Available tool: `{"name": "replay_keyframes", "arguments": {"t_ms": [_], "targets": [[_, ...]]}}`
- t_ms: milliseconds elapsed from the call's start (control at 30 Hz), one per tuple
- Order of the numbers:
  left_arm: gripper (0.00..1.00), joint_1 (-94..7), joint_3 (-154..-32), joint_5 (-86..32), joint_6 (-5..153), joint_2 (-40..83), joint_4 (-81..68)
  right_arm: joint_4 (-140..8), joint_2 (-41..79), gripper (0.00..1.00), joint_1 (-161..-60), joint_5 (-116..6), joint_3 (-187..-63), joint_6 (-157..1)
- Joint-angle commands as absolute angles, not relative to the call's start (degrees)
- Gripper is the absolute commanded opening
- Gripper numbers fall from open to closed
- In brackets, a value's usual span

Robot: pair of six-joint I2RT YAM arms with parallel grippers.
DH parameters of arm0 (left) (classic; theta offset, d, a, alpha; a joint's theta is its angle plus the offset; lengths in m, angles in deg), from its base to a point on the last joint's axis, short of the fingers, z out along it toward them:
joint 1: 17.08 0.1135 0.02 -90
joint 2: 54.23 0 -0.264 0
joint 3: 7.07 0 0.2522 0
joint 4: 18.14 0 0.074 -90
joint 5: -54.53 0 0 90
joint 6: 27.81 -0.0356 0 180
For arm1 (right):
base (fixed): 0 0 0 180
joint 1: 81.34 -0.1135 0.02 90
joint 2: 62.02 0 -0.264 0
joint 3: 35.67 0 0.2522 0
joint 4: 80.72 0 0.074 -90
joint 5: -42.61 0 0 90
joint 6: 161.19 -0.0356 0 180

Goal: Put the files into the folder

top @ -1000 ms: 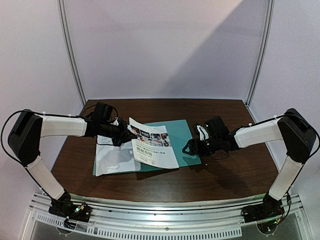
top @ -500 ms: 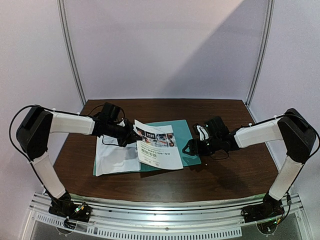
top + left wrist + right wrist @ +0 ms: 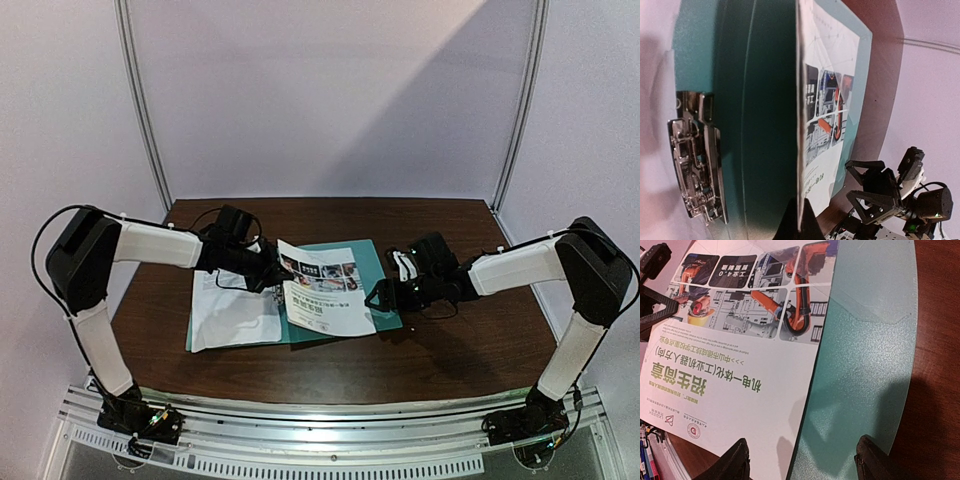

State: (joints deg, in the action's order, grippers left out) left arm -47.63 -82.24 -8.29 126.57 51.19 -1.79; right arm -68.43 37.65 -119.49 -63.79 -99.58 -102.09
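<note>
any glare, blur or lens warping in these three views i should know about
top external: wide lens bows the corner posts, a diagonal shadow splits the back wall. left wrist: metal clip glints, left margin washed out and blurry, colour sheet seen nearly edge-on. right wrist: sheet's print crisp, a dark shadow falls on the folder, the fingers blurred at the bottom.

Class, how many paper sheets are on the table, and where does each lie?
2. The colour-photo sheet lies over the teal folder's right half, its edge pinched by the left gripper; the plain white sheet lies on the folder's left half. Others may be hidden.
</note>
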Motion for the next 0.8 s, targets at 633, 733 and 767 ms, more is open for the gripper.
{"name": "replay_keyframes", "arguments": {"t_ms": [633,733,767], "targets": [[0.0,-50.13,-94.43,-10.07,115.0,58.78,9.95,-62.55,37.09,0.72,-119.8,-64.45,-98.74,-101.16],[0.0,-50.43,-98.02,-11.12,111.41,60.63,14.7,-62.48,37.29,0.72,-119.84,-64.54,-98.9,-101.19],[0.0,-50.48,-99.18,-11.87,110.13,61.03,16.6,-62.4,37.37,0.72,-119.88,-64.5,-98.95,-101.21]]}}
